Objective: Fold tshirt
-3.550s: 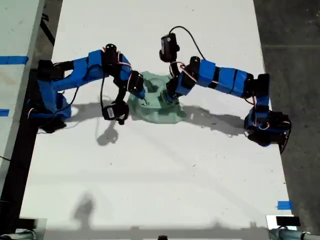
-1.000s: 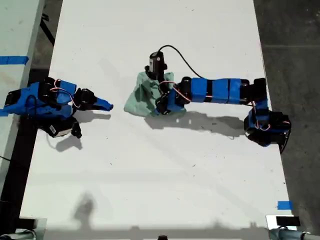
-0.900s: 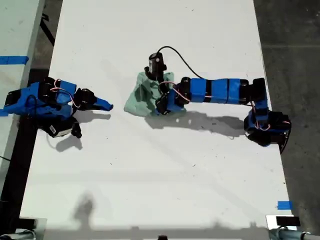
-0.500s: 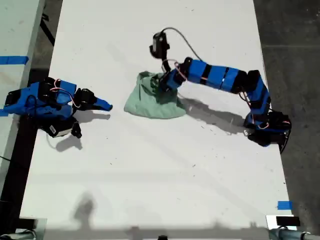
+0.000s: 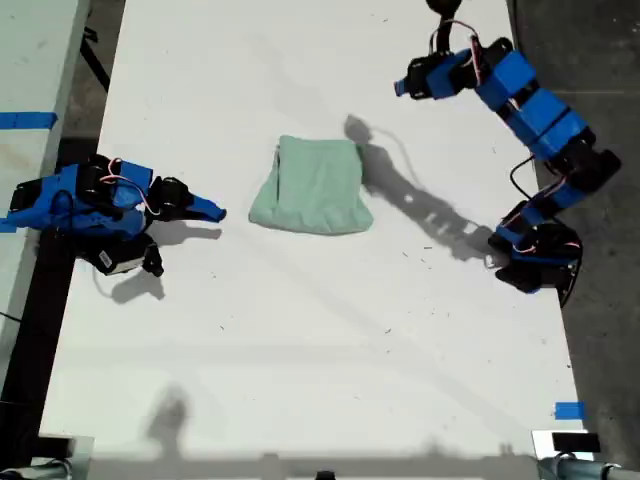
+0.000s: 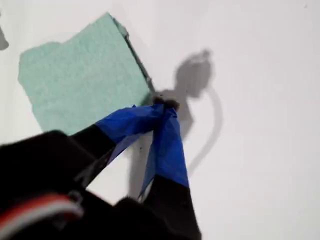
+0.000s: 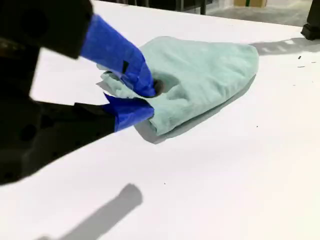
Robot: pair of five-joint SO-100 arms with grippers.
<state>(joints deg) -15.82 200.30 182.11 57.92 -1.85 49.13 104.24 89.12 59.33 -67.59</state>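
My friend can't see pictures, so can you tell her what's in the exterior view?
A small mint-green tshirt lies folded into a neat bundle in the middle of a white table, with neither arm touching it. My first gripper is raised near the view's upper right, and my second gripper rests low at the view's left, pointing toward the shirt.

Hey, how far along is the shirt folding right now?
The tshirt lies folded into a compact bundle on the white table, so the folding looks essentially done. Nothing is in hand: my first end effector is raised clear, shut and empty, and my second end effector rests apart from the cloth. Its lower edge looks rounded; at most some tidying remains.
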